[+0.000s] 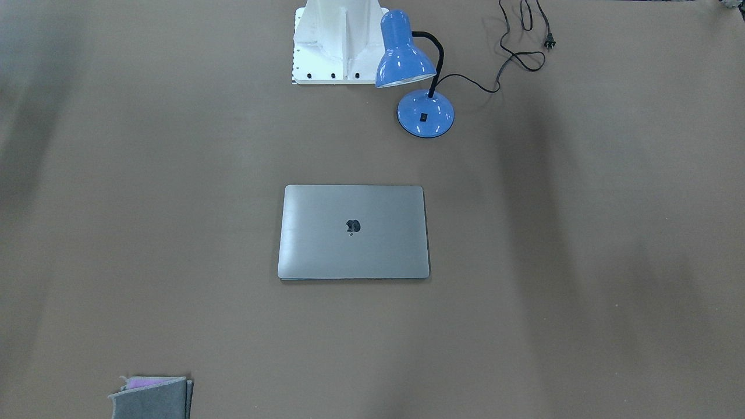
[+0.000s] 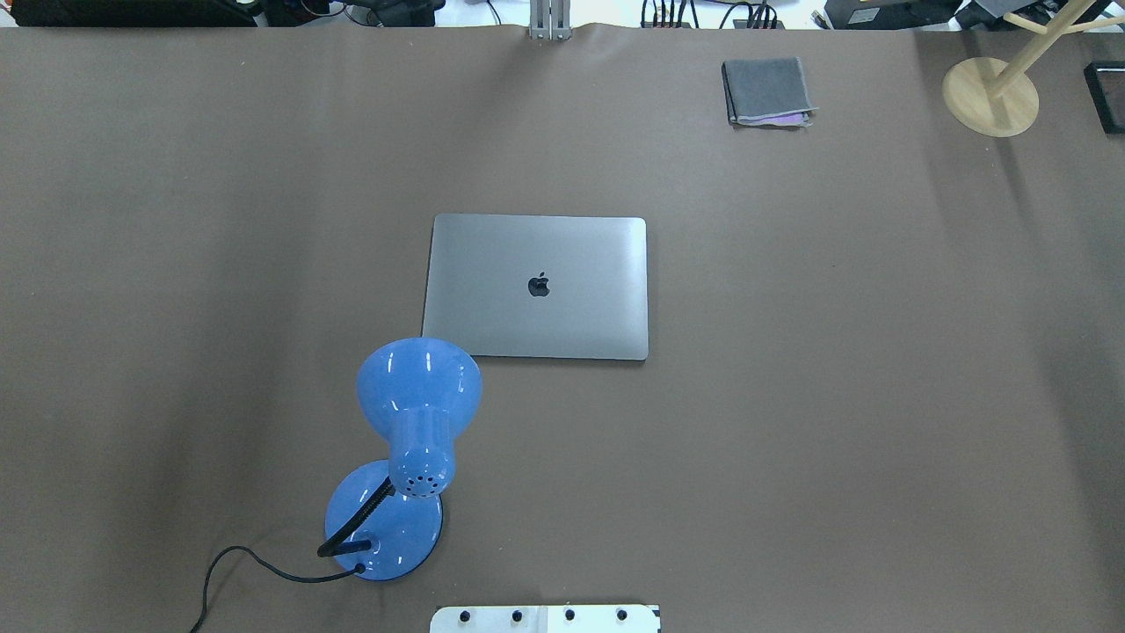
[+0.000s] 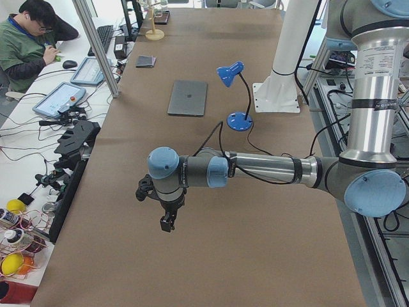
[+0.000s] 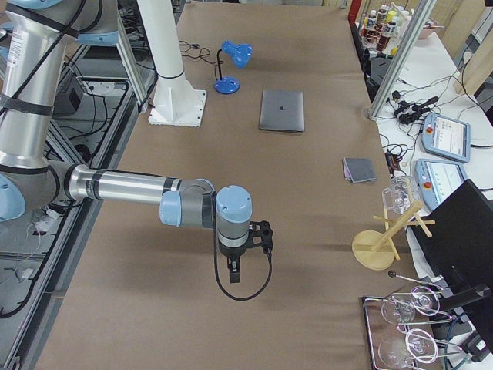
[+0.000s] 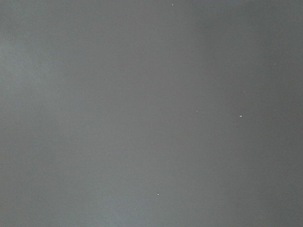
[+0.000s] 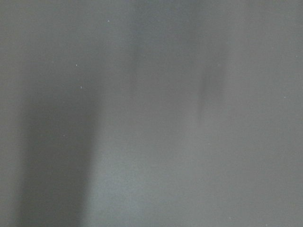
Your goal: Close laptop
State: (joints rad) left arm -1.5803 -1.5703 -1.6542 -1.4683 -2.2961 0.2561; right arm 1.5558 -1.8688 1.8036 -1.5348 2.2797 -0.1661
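- grey metal, lid down: the laptop (image 2: 536, 286) lay flat and shut in the middle of the table (image 2: 879, 396), dark logo facing up, no keys or screen on show.
- its long axis ran across the robot's front, from its left side to its right; the short edges faced the two table ends.
- the left gripper (image 3: 167, 224) hung over bare table toward the robot's left end, pointed down, well apart from the laptop, which lay far along the table from it.
- the right gripper (image 4: 234, 271) hung the same way toward the opposite end — again well apart, the laptop far off along the table.
- neither arm looked plainly the nearer, and neither reached into the overhead view.
- fingers: only the side views caught them, so i could not tell whether either pair stood apart or together; both wrist cameras showed just plain table surface.
- judged from the lid, the closing looked done — nothing seemed left for either arm to press.
- a blue desk lamp (image 2: 417, 387) stood just beside the laptop's near-left corner, its shade overlapping that corner in the overhead view.
- containers: none sat near the laptop; a folded cloth (image 2: 766, 90) lay at the far edge, and a wooden rack (image 2: 989, 97) carried a glass (image 4: 397, 194).
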